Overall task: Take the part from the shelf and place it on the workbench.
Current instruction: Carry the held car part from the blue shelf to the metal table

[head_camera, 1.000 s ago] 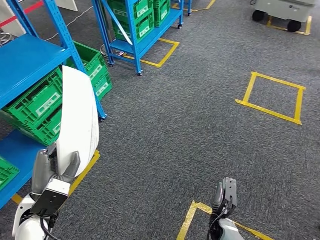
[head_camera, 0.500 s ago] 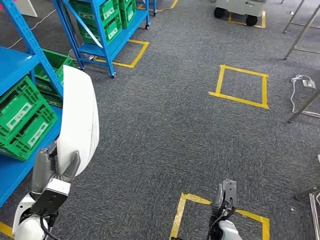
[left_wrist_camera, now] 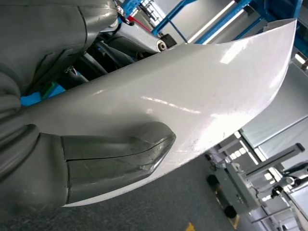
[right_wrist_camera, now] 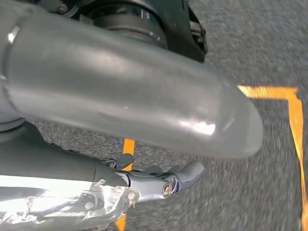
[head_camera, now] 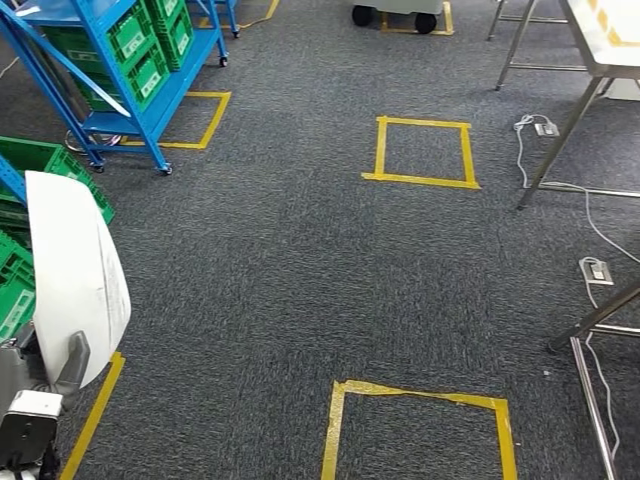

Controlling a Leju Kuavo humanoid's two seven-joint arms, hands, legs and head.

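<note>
The part (head_camera: 75,270) is a large white curved panel, held upright at the lower left of the head view. My left hand (head_camera: 38,385) grips its lower edge from below. In the left wrist view the thick grey thumb (left_wrist_camera: 116,154) presses on the glossy white part (left_wrist_camera: 203,91). The workbench (head_camera: 604,30), white-topped on grey metal legs, stands at the far right, well away from the part. My right hand (right_wrist_camera: 145,144) hangs over the grey carpet with its fingers stretched out and nothing in them.
A blue shelf (head_camera: 162,95) with green crates (head_camera: 143,40) stands at the far left, with more green crates (head_camera: 30,230) behind the part. Yellow tape squares (head_camera: 423,150) mark the carpet. A cable and power strip (head_camera: 596,270) lie by table legs (head_camera: 551,150) on the right.
The camera has turned right: shelves slid off to the left and the workbench came in at the right. My left hand still holds the part. The right hand has left the head view.
</note>
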